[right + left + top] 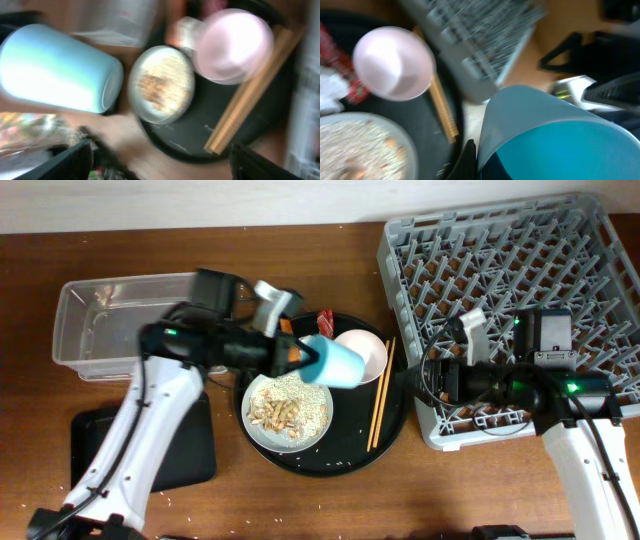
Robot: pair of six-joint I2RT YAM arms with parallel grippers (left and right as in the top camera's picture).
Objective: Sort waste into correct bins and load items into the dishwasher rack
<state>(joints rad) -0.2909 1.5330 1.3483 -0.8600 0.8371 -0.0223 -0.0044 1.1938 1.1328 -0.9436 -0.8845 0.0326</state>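
Left claw (pixel 304 360) tight on the light-blue cup (pixel 336 362), above the grey plate (pixel 262 430).

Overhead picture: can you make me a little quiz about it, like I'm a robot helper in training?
1. Which gripper holds the small light-blue cup: left or right?
2. True or false: the pale pink-white bowl sits on the large round black tray.
3. What is on the round pale grey plate? A spoons; B white rice with beige food scraps; C apples.
Key: 1 the left gripper; 2 true; 3 B.
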